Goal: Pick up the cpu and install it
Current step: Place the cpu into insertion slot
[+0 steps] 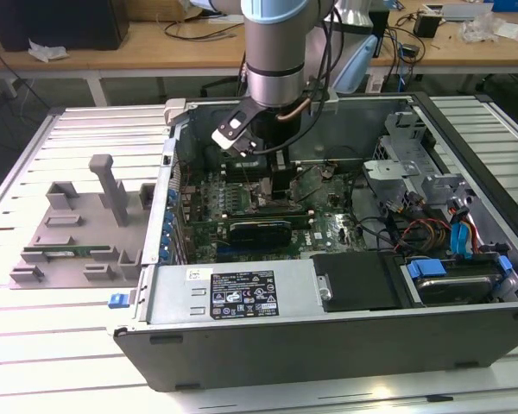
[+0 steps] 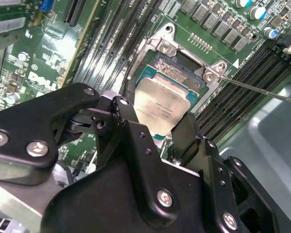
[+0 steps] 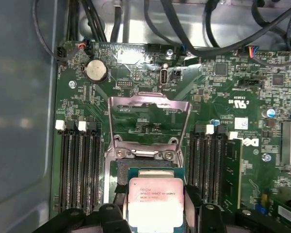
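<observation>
The cpu (image 3: 156,196) was pinched by its edges in the pincer (image 3: 156,208), over the open socket frame (image 3: 145,154); whether it was seated could not be told. It would best be kept level, squared to the frame, and lowered without sliding. The raised load plate (image 3: 150,109) was shown by the first wrist view, the lever rod (image 2: 262,91) by the second wrist view.

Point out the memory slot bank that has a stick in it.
The bank away from the grey case wall: a green stick stands in it. The bank by the wall is empty.
</observation>
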Robot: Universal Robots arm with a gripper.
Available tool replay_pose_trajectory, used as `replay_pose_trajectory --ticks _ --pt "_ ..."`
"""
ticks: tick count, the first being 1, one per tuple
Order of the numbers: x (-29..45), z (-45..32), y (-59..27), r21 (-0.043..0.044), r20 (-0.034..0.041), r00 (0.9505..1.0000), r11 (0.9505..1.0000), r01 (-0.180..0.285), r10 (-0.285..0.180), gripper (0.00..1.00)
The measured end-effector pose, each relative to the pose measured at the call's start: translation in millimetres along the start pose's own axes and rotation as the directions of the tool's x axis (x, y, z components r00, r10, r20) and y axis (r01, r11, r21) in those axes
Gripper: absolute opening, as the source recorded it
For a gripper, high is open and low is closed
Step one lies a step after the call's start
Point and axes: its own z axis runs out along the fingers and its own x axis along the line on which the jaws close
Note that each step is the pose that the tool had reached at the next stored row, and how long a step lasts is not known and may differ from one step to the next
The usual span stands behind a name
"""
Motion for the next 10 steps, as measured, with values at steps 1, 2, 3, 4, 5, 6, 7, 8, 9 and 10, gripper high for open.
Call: replay_pose_trajectory --ticks 1,2,3,4,5,6,7,8,9,10 --pt "1.2 3.0 -2.4 0.0001 0.0018 1.0000 1.0000 0.000 0.000 0.55" --pt "2.0 4.7 -3.1 0.0002 0.0034 1.0000 1.0000 0.000 0.000 0.55" --pt "3.0 5.7 -3.6 0.0002 0.0041 1.0000 1.0000 0.000 0.000 0.55" --pt "3.4 6.2 -3.9 0.0001 0.0042 1.0000 1.0000 0.000 0.000 0.55" --pt "4.2 7.8 -4.8 0.0001 0.0049 1.0000 1.0000 0.000 0.000 0.55" --pt "4.7 10.4 -5.8 0.0003 0.0060 1.0000 1.0000 0.000 0.000 0.55" --pt "4.9 11.9 -6.2 0.0003 0.0061 1.0000 1.0000 0.000 0.000 0.55" --pt "5.1 13.0 -6.3 0.0002 0.0063 1.0000 1.0000 0.000 0.000 0.55" --pt "5.5 14.2 -6.3 0.0003 0.0064 1.0000 1.0000 0.000 0.000 0.55" --pt "6.5 15.5 -6.3 0.0004 0.0066 1.0000 1.0000 0.000 0.000 0.55"
